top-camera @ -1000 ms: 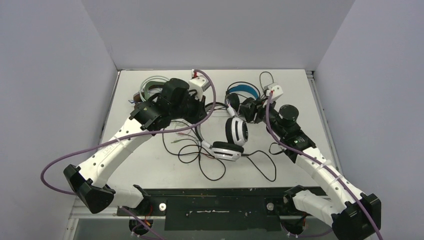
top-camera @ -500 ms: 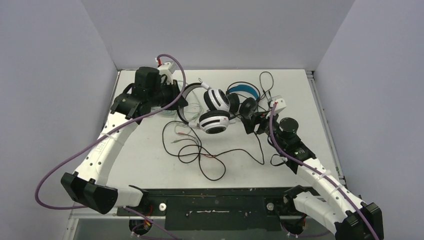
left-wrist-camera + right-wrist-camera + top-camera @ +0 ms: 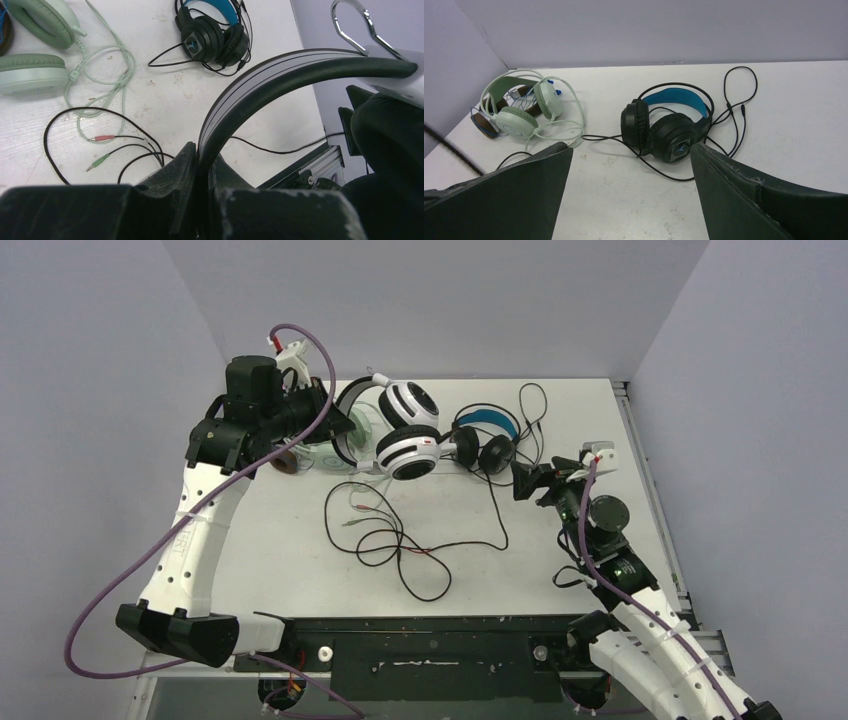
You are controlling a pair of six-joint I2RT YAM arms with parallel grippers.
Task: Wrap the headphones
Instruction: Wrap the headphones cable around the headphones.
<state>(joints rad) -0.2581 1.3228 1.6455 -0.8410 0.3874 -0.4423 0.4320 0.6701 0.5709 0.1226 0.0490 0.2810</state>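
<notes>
Swinging the black-striped white plastic headset leftward since a second ago, clamping its headband in the left gripper, hanging it just left of the black over-ear headset with blue headband. Withdrawing the right gripper to that headset's right, jaws spreading wide, holding nothing. Likely setting up the wrap; next, needing to catch the black cord trailing in front and wind it round the band.

A robot lab's test cell: a white table boxed in by plain grey walls, with a left arm and a right arm bolted to a black rail at its near edge, trailing purple cables.
</notes>
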